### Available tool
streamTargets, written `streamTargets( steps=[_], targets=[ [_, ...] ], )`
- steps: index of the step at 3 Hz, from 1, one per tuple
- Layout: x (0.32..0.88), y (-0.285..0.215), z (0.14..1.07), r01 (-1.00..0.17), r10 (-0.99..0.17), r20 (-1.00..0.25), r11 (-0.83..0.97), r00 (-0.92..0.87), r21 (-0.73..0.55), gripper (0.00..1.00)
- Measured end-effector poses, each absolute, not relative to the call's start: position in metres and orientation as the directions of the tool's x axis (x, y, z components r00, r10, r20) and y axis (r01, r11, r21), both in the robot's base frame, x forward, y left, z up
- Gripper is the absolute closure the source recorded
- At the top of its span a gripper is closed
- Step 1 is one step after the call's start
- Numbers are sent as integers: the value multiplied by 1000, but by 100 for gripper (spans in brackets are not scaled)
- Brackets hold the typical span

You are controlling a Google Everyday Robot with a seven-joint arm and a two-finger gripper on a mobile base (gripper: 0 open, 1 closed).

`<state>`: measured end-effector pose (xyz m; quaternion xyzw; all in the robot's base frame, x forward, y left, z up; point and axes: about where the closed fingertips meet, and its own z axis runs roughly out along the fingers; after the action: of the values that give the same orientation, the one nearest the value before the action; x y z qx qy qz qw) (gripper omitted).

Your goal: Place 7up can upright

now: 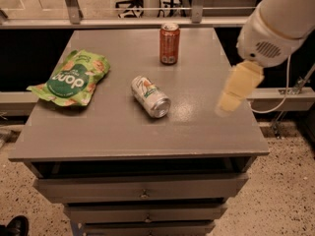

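Observation:
The 7up can (150, 96) lies on its side near the middle of the grey table (98, 132), its shiny top pointing toward the front right. My gripper (227, 103) hangs above the right part of the table, to the right of the can and well apart from it. It holds nothing that I can see. The white arm (280, 18) reaches in from the upper right.
An orange-red can (169, 44) stands upright at the back of the table. A green snack bag (69, 77) lies on the left side. Drawers sit below the table's front edge. A rail and glass run behind the table.

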<state>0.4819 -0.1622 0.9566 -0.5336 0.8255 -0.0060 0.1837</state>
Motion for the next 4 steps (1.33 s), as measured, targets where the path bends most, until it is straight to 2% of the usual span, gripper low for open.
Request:
streamTargets(
  steps=[2,4],
  targets=[
    [523,-87,915,-817,-773,-371,574,-515,-61,0],
    [546,-17,896,-789,-715,-401,614,-573,33,0]
  ],
)
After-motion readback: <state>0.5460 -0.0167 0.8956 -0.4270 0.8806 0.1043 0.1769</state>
